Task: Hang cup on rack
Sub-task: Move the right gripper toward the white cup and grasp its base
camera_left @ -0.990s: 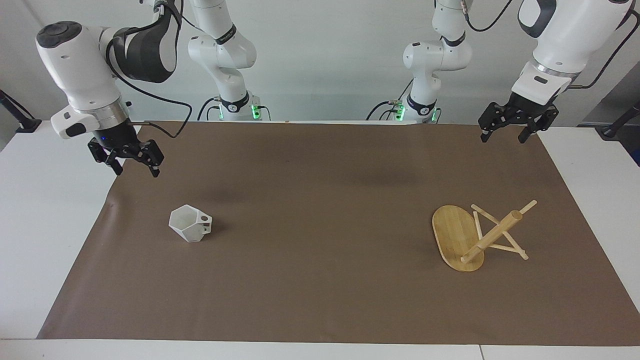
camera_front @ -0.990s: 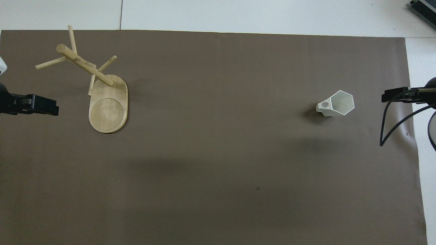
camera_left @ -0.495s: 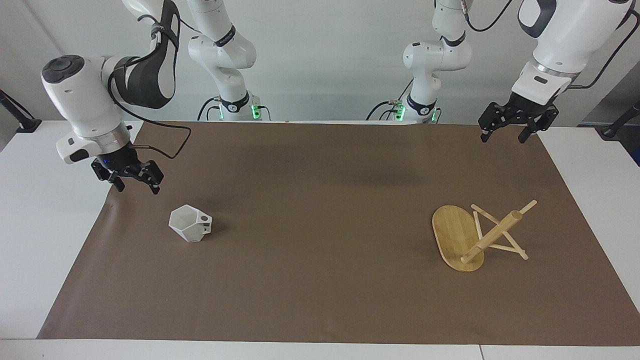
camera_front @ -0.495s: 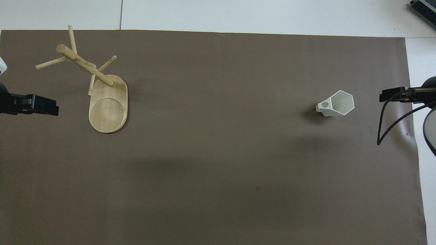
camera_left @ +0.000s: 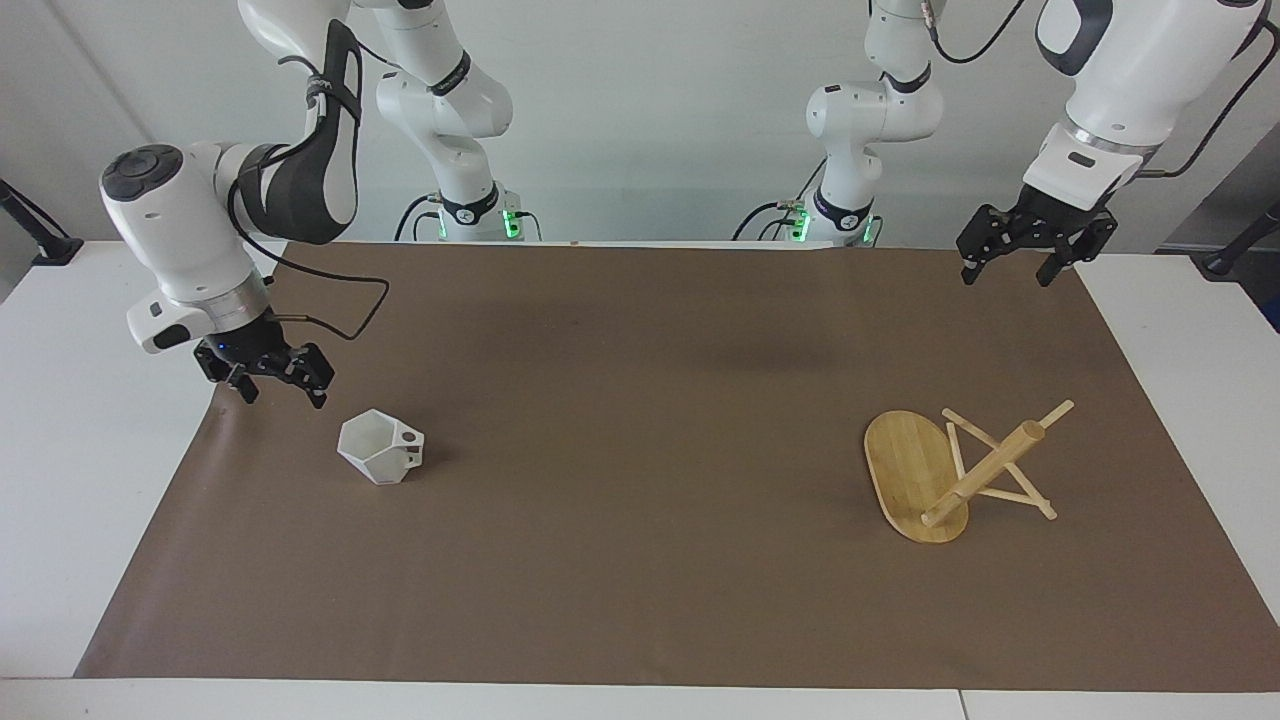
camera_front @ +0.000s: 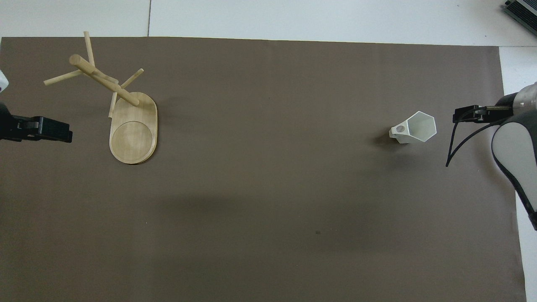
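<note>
Brown paper covers most of the table (camera_left: 60, 480), and on it you have both things of the task, well apart from each other. The white cup (camera_left: 380, 447) stands on the paper toward the right arm's end of the table, empty, with its handle turned toward the middle of the paper. The bamboo rack (camera_left: 955, 470) is toward the left arm's end, and you see it standing upright: its oval base lies flat on the paper and its post rises from it with the pegs sticking out. Your right gripper (camera_left: 265, 378) hangs low over the edge of the paper just beside the cup, with its jaws wide open and nothing in them. Your left gripper (camera_left: 1022, 252) waits high over the corner of the paper at its own end, also open and empty. So I judge that the task is only at its beginning: the cup is not yet gripped, nothing hangs on a peg. What is left is to take the cup and to slide the handle onto a peg.
</note>
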You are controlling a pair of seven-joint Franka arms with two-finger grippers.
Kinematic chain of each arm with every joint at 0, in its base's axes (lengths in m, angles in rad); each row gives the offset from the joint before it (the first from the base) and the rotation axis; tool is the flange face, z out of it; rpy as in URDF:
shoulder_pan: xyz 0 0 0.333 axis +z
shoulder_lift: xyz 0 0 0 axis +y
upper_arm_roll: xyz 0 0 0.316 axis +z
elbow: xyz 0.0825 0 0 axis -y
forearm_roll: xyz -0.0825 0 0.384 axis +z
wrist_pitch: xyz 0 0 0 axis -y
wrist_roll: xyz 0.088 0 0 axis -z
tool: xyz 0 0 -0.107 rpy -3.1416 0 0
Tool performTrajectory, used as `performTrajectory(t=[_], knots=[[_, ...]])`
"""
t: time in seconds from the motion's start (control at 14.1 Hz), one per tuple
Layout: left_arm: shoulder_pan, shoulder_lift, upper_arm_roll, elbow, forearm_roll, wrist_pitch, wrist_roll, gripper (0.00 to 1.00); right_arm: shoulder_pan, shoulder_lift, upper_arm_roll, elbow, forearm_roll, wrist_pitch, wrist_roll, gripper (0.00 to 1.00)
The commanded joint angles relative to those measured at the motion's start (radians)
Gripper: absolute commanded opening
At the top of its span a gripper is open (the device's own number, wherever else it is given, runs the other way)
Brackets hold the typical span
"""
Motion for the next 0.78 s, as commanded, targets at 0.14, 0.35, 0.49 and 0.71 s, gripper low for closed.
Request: performTrajectory(t=[0.14, 0.35, 0.49, 0.71], knots=[[0.005, -0.027, -0.004, -0.031, 0.012, 0.006, -0.004, 1.00, 0.026, 0.038, 0.011, -0.022, 0.094, 0.089, 0.021, 1.00], [0.005, -0.027, -0.004, -0.031, 0.012, 0.006, -0.004, 1.00, 0.058, 0.065, 0.011, -0.059, 0.108, 0.181, 0.036, 1.00], [0.005, -0.027, -0.004, -0.031, 0.012, 0.006, -0.004, 1.00, 0.061, 0.082, 0.011, -0.064, 0.108, 0.203, 0.035, 1.00], [0.005, -0.027, -0.004, -0.031, 0.012, 0.006, -0.008, 1.00, 0.060, 0.088, 0.011, -0.064, 0.108, 0.202, 0.024, 1.00]])
